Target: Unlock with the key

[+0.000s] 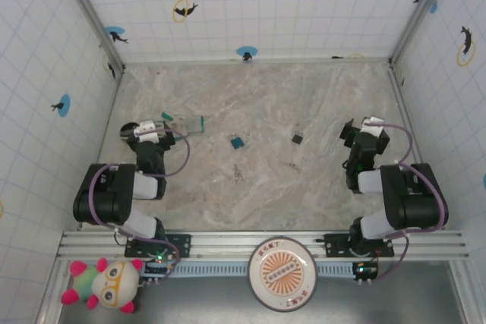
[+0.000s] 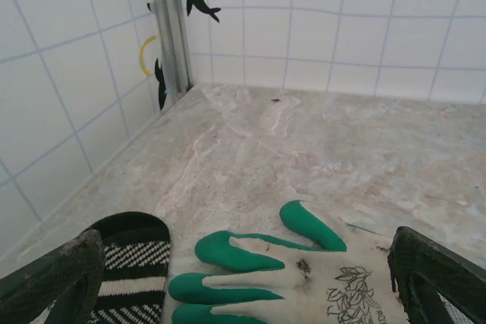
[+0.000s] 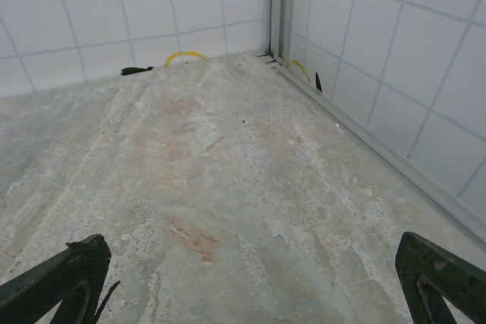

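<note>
My left gripper point(image 2: 244, 282) spread wide, holding nothing, above a green-fingered glove point(image 2: 304, 267) at left, my right gripper point(image 3: 250, 286) spread wide, holding nothing, key point(image 1: 297, 139) on the surface point(image 1: 266, 184), right of centre, untouched

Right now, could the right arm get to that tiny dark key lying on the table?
Probably yes. The key lies alone on bare table, a short way to the left of the right gripper. Its jaws stand open and empty, and nothing sits between them.

The left arm point(image 1: 114, 191) and right arm point(image 1: 406, 199) are black with white links, purple cables point(image 1: 411, 142), dark pincer fingers point(image 2: 53, 278)
</note>
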Motion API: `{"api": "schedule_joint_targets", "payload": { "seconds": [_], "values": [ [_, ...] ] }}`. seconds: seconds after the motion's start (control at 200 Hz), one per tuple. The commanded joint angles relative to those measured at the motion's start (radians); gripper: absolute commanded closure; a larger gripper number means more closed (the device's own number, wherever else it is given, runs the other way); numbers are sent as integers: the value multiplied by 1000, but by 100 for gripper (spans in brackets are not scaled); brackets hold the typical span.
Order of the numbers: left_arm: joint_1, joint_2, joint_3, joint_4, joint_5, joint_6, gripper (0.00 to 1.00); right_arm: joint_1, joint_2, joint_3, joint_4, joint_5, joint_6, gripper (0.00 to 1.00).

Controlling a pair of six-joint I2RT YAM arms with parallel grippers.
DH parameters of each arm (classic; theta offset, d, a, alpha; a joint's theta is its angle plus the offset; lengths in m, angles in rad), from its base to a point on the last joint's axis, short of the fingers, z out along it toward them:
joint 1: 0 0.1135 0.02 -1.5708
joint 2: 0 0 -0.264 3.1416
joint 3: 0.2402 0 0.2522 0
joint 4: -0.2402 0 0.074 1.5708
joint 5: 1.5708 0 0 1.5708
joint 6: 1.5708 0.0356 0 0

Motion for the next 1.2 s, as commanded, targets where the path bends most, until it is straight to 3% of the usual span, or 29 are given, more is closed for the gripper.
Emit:
{"api": "schedule_joint_targets", "payload": {
  "seconds": [0.0, 1.131, 1.196],
  "values": [
    [6, -2, 15, -3, 16, 1, 2, 2, -6, 30, 1, 6, -6, 0],
    [6, -9, 15, 7, 15, -3, 3, 1, -24, 31, 7, 23, -7, 0],
    [7, -59, 65, -112, 35, 3, 2, 10, -99, 57, -115, 23, -17, 0]
  ]
}}
